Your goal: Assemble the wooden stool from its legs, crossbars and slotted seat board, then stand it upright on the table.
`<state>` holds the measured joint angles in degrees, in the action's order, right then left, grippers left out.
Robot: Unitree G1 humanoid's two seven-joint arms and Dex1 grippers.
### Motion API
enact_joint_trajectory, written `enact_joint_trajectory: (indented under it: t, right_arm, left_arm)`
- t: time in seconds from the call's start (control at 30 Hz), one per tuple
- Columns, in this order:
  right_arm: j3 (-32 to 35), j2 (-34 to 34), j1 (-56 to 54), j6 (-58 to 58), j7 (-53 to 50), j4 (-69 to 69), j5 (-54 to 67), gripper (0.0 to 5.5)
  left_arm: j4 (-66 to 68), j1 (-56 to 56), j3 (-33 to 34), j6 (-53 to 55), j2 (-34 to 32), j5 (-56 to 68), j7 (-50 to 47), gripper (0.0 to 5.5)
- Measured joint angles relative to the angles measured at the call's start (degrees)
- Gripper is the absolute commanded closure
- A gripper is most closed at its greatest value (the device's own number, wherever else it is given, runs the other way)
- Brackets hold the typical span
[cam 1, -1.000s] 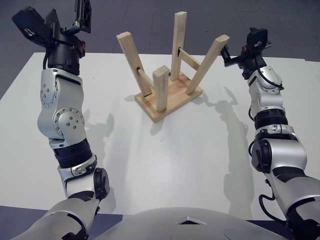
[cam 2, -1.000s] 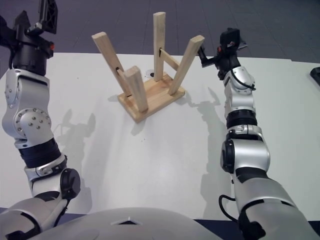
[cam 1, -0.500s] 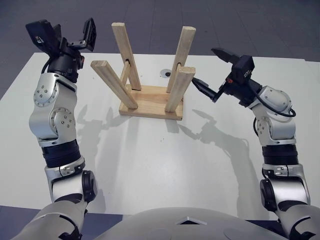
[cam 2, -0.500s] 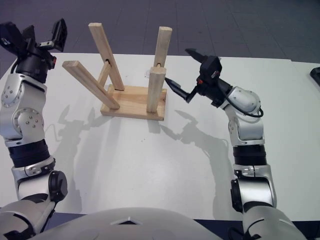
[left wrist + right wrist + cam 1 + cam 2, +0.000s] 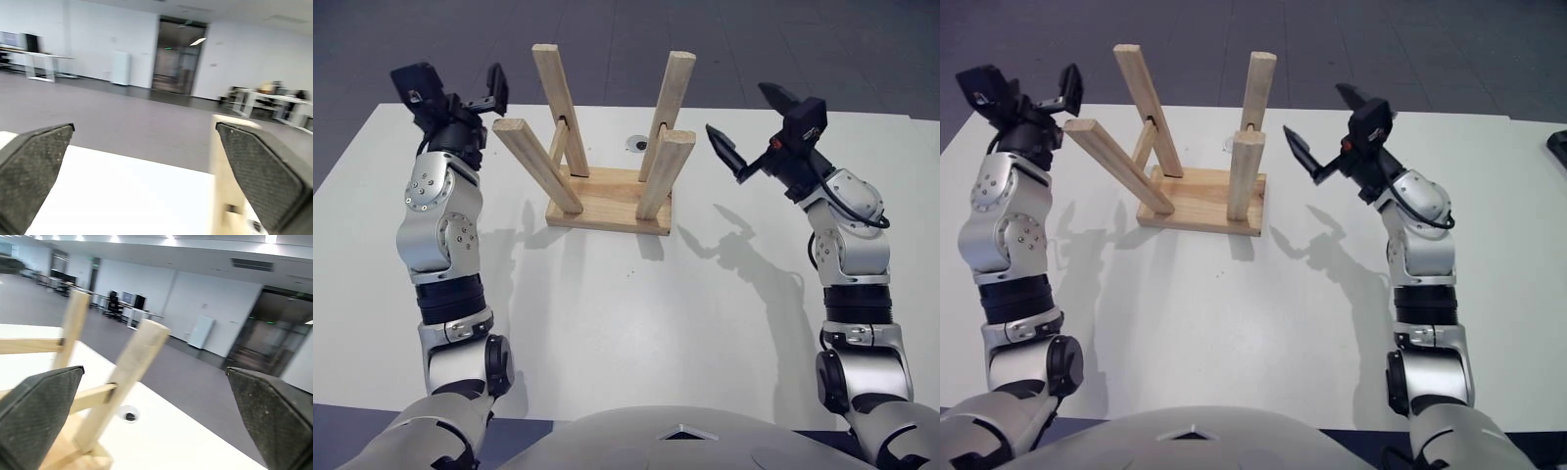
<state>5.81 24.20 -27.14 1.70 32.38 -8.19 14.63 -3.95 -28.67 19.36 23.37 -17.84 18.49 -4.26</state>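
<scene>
The wooden stool point(image 5: 570, 162) rests upside down at upper centre, seat board point(image 5: 607, 206) flat on the white table point(image 5: 607, 323), legs point(image 5: 671, 93) up. The left gripper point(image 5: 460, 93), upper left, and right gripper point(image 5: 739, 110), upper right, flank it, fingers spread wide, apparently touching nothing.

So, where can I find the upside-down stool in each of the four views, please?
Left eye view: the stool stands legs-up on the far middle of the table.
Right eye view: same place, slightly nearer the picture's left edge.
Left wrist view: one leg, close beside the left fingers.
Right wrist view: two legs and two crossbars, on the picture's left side.
Shared landmark: the round hole in the table behind the stool.
</scene>
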Motion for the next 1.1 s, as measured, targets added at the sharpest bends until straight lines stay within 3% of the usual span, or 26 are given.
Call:
enact_joint_trajectory:
  t: [0.1,0.27,0.43,1.1]
  right_arm:
    - [0.3,-0.8,-0.1,-0.2,-3.2,-1.9,-1.9,0.12]
    - [-0.8,-2.9,0.3,-0.3,-3.9,-1.4,-2.0,0.12]
    - [-1.5,-3.8,1.2,0.5,-4.0,0.9,-1.9,0.12]
    - [-0.1,-4.0,5.2,5.1,-6.2,10.4,-1.1,0.12]
  left_arm:
    - [0.2,0.5,-1.0,-0.7,-1.8,-3.7,0.1,0.1]
    - [5.3,1.4,-15.9,-0.2,-1.3,-9.6,9.7,0.1]
    - [5.2,2.4,-23.9,-0.1,2.2,-11.9,14.0,0.1]
    - [5.3,-0.7,-22.5,-2.4,11.3,-12.7,12.0,0.1]
